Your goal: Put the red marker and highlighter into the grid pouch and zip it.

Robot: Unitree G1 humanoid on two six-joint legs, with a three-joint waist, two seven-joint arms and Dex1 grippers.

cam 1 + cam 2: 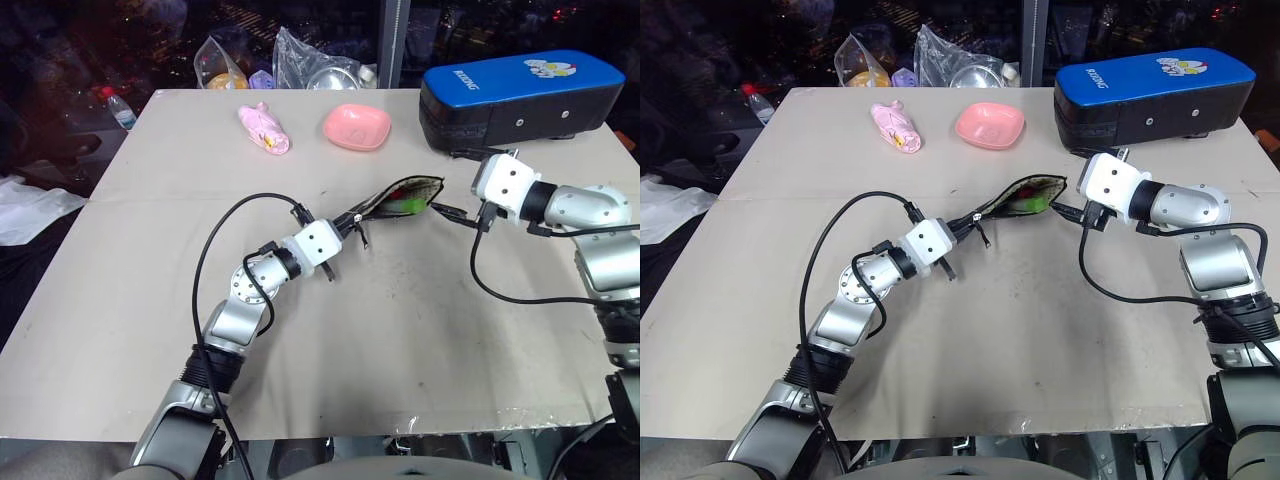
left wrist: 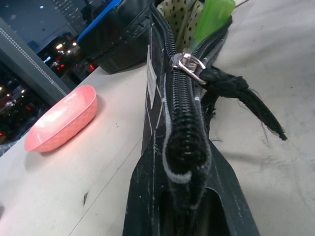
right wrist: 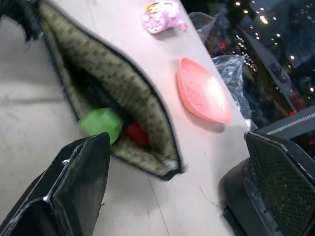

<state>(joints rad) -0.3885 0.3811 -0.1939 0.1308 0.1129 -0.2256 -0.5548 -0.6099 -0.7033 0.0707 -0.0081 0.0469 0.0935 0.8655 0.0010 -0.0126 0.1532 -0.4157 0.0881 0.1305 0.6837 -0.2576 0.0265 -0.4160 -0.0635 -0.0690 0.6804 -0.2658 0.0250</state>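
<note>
The left gripper pinches the closed end of the grid pouch, holding it up off the table. The right gripper, jaws spread wide and empty, sits just beside its open mouth (highlighter and red marker inside).

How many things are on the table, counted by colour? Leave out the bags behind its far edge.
Pink: 2, the dish and the wrapped packet
Black: 1, the grid pouch
Blue and black: 1, the hard case
Green: 1, the highlighter
Red: 1, the red marker
Total: 6
</note>
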